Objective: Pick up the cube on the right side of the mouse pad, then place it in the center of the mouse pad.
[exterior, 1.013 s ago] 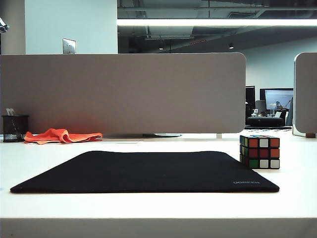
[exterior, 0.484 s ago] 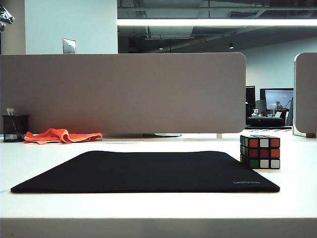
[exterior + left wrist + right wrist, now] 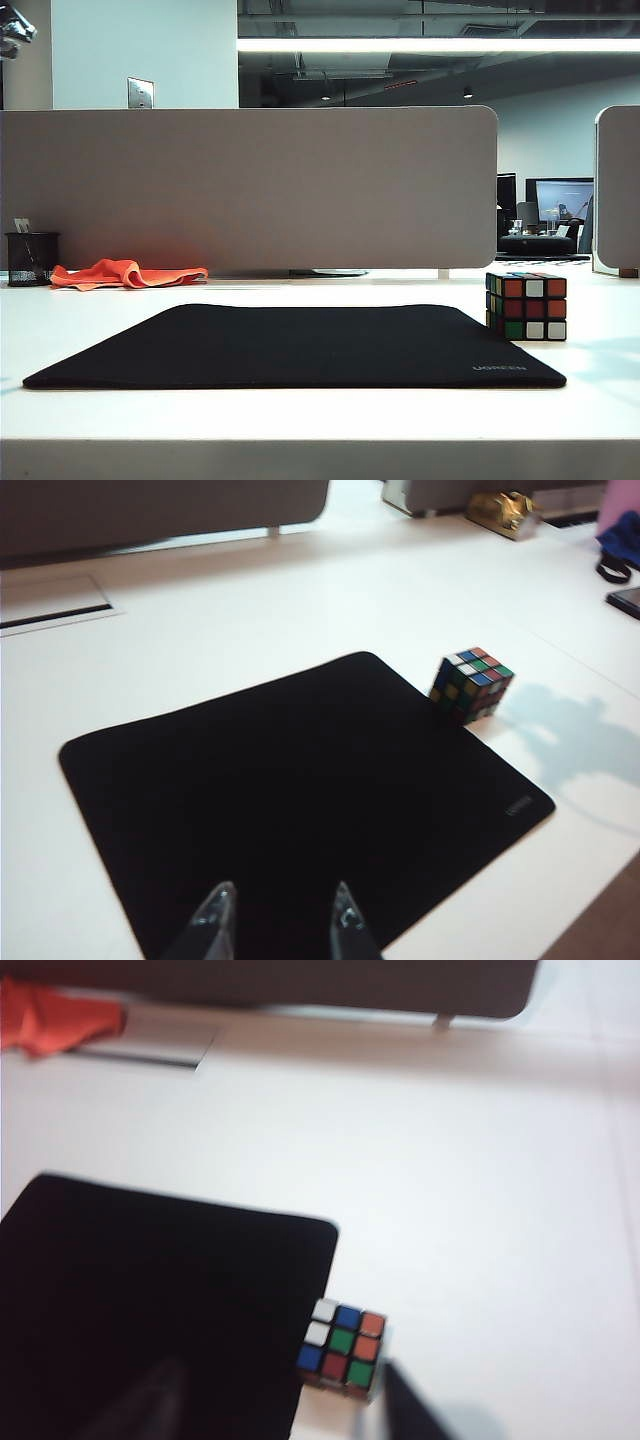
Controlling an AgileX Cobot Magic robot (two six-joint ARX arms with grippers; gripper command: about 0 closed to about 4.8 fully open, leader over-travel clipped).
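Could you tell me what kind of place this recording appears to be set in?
Most likely an open-plan office: a white desk backed by a grey partition screen, a mesh pen holder at its left end, and a computer monitor under ceiling strip lighting in the background.

The left gripper [image 3: 278, 920] hung above the surface, its two fingers [image 3: 213, 918] parted with a clear gap and nothing between them. The right gripper [image 3: 285, 1400] showed only as two blurred dark fingers [image 3: 408, 1408], spread well apart, also empty and tilted downward.
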